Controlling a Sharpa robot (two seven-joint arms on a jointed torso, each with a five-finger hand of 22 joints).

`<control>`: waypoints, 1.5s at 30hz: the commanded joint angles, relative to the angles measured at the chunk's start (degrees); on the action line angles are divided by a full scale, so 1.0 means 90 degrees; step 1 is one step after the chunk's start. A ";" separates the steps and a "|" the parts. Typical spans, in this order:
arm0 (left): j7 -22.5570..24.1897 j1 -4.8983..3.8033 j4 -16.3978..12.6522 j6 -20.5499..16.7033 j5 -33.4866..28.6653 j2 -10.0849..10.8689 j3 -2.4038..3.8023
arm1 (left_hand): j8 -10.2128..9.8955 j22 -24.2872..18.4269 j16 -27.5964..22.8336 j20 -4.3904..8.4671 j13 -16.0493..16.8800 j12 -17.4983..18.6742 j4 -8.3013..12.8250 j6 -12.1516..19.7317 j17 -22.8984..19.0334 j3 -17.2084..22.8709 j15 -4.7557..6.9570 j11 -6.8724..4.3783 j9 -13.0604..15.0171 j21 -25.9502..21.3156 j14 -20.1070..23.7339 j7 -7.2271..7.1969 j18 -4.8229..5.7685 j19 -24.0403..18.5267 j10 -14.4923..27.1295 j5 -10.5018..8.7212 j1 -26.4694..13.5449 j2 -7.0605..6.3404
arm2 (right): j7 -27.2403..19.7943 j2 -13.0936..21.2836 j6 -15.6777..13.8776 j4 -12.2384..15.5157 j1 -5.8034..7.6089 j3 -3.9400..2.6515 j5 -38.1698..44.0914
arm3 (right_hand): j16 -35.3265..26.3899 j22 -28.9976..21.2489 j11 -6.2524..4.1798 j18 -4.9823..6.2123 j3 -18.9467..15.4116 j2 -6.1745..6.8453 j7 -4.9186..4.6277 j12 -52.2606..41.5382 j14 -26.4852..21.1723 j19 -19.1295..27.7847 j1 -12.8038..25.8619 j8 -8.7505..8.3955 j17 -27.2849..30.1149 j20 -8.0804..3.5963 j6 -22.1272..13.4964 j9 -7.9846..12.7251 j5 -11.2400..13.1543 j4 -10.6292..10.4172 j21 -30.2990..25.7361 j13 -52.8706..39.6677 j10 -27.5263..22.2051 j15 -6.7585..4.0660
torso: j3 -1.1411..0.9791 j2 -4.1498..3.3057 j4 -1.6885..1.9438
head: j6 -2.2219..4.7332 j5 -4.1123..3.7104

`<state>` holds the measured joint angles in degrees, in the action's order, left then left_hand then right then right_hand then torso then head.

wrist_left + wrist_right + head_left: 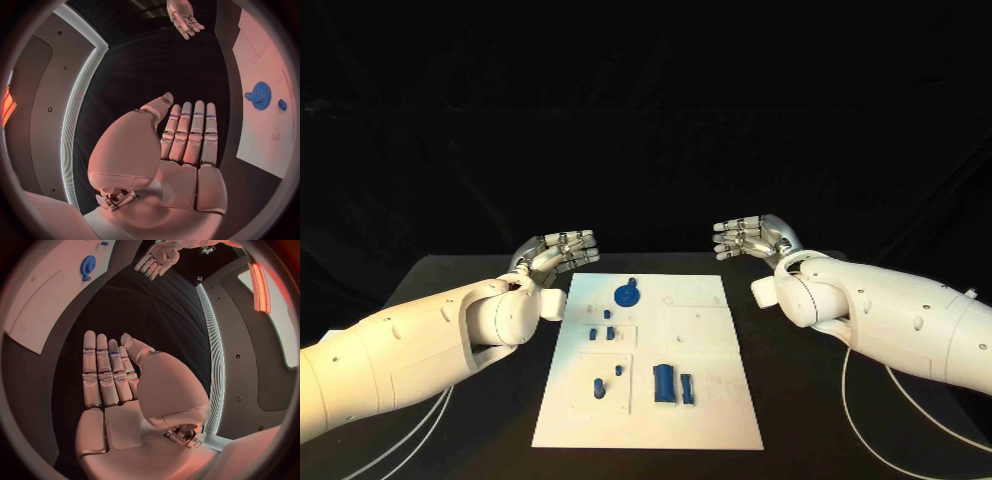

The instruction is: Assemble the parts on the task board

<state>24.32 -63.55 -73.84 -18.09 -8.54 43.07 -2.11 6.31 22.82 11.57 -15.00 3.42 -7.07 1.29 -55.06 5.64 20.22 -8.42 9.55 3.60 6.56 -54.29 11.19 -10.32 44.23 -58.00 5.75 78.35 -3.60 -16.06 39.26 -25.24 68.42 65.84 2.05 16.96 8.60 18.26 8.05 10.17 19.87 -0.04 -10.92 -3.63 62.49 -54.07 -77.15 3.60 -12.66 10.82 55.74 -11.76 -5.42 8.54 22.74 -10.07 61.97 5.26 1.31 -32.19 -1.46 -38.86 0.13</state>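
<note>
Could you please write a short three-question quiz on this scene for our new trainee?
1. True or false: the left robot hand is holding a blue part.
2. Multiple choice: where does the blue gear lie on the task board? A) towards the far end; B) at the near edge; C) off the board, on the black table.
3. Fill in: the right robot hand hangs beyond the board's far ____ corner, seen from the head view.

Key:
1. False; its fingers are stretched out and hold nothing.
2. A.
3. Right.
</note>
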 commanded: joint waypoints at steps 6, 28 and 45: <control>0.0054 0.0038 -0.0207 -0.0294 0.0101 0.0023 0.0025 | -0.0701 -0.1113 -0.0568 0.0719 -0.0380 0.0785 -0.0143 0.2649 -0.0627 -0.0970 0.0402 -0.0458 -0.0400 -0.0729 0.2610 -0.0540 0.0454 -0.2127 0.2788 -0.0639 -0.3776 0.0400 | -0.0178 0.0093 -0.0293 0.0344 -0.0082 -0.0029 -0.0177 | -0.0438 -0.0900 -0.0390 -0.0443 -0.0935 0.0004 0.0528 0.0404 -0.2993 0.2593 0.3738 -0.0400 0.0640 -0.0525 -0.2686 0.0579 0.0603 -0.0398 -0.1119 0.0523 -0.2982 -0.0585 | -0.0041 0.0026 0.0048 | 0.0143 -0.0008; 0.0608 0.0377 -0.1791 -0.2891 0.0949 0.0180 0.0234 | -0.0701 -0.1971 -0.1286 0.1667 -0.0380 0.0785 -0.0143 0.4740 -0.0627 -0.1737 0.0935 -0.1061 -0.0400 -0.0729 0.4675 -0.1243 0.1147 -0.3806 0.4991 -0.0639 -0.6747 0.0400 | -0.1526 0.0603 -0.2097 0.2393 -0.0631 -0.0228 -0.1885 | -0.0956 -0.1582 -0.0895 -0.1130 -0.1703 0.0004 0.1213 0.0404 -0.5377 0.4653 0.6653 -0.0400 0.1407 -0.1202 -0.4803 0.1307 0.0603 -0.0949 -0.1969 0.1119 -0.5337 -0.0585 | -0.0145 0.0112 0.0162 | 0.0498 -0.0014; 0.0608 0.0377 -0.1791 -0.2891 0.0949 0.0180 0.0234 | -0.0701 -0.2536 -0.1286 0.1667 -0.0380 0.0785 -0.0143 0.5438 -0.0627 -0.2247 0.0935 -0.1061 -0.0400 -0.0729 0.5361 -0.1243 0.1147 -0.4354 0.5729 -0.0639 -0.7736 0.0400 | -0.1526 0.0603 -0.2097 0.2393 -0.0631 -0.0228 -0.1885 | -0.0956 -0.2029 -0.0895 -0.1130 -0.2208 0.0004 0.1213 0.0404 -0.6174 0.5337 0.7618 -0.0400 0.1407 -0.1202 -0.5509 0.1307 0.0603 -0.0949 -0.2526 0.1119 -0.6121 -0.0585 | -0.0145 0.0112 0.0162 | 0.0498 -0.0014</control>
<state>28.59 -60.16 -89.79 -43.63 -0.82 44.74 -0.06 0.39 0.87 0.38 -0.21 0.07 -0.33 0.02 -8.34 0.08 0.96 -0.02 0.02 0.08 0.20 -8.14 0.05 -0.85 6.89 -8.72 0.38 11.83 0.00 -28.70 44.70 -44.00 89.84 60.18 0.03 -0.06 0.22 0.38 0.00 1.22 0.91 -0.02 -0.04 -0.38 9.42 -8.18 -11.63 0.19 -0.13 0.02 8.32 -0.14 -0.30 0.09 1.06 -0.08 9.28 0.03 -0.01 -31.18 0.00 -34.37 0.00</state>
